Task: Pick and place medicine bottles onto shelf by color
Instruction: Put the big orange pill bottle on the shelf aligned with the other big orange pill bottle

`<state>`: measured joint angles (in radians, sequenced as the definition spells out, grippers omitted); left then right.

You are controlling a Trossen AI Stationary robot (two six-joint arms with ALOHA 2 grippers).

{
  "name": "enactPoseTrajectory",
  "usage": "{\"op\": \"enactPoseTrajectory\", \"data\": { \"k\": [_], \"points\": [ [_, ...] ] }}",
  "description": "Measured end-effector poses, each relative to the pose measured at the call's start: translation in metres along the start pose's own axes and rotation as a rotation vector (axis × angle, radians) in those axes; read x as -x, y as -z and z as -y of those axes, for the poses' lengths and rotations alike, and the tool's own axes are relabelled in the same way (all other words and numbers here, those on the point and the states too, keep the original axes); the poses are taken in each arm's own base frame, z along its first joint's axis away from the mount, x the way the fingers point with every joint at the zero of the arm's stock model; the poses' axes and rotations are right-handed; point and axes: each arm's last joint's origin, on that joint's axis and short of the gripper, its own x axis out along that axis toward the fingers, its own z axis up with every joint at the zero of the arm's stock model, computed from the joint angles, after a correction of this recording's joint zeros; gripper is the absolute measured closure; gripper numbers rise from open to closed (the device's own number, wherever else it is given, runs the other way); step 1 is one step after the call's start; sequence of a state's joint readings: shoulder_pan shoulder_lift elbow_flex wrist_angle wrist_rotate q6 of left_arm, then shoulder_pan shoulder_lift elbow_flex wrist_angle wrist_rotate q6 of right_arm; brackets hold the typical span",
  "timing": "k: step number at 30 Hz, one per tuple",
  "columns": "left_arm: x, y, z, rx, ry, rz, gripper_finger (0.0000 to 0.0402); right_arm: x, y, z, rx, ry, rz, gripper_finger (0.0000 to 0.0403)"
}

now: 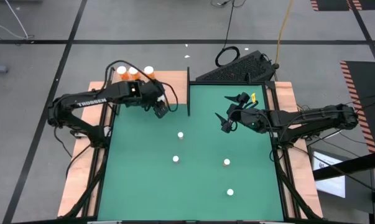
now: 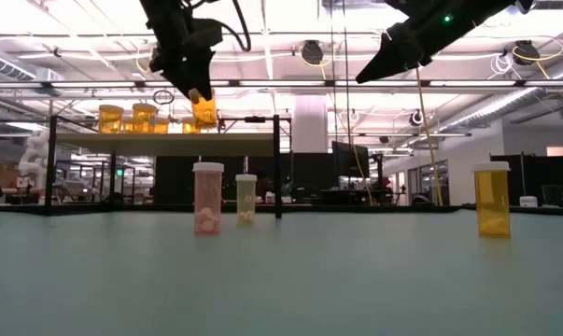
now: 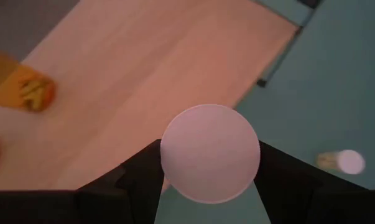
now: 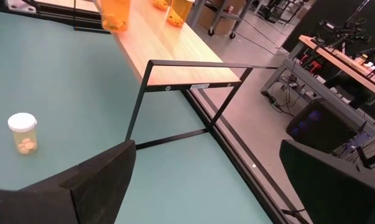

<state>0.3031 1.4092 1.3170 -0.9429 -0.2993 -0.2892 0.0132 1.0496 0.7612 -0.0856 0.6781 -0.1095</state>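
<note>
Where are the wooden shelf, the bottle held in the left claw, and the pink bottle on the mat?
wooden shelf (image 1: 175, 84), high view, bare board.
held bottle (image 3: 210, 153), left wrist view, white cap.
pink bottle (image 2: 207, 201), low view, its body.

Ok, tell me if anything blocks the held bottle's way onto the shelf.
Nothing visible does. The left gripper holds an orange bottle at the shelf edge; bare wood lies ahead of it, and the three bottles already shelved stand at the far end.

Green mat (image 1: 199, 180) covering most of the wooden worktop (image 1: 78, 186); black wedge-shaped object lying just beyond the far edge, cables (image 1: 227, 55) beside it.
</note>
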Motion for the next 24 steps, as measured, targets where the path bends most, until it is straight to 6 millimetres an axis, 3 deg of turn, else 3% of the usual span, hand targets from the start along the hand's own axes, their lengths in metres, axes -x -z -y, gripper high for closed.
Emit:
{"op": "enactPoseTrajectory", "data": {
  "k": [24],
  "points": [
    [-0.015,-0.005,-0.071,0.095,-0.152,-0.084,0.0176,0.0,0.0,0.0,0.004,0.0,0.0,0.0011]
  ]
}}
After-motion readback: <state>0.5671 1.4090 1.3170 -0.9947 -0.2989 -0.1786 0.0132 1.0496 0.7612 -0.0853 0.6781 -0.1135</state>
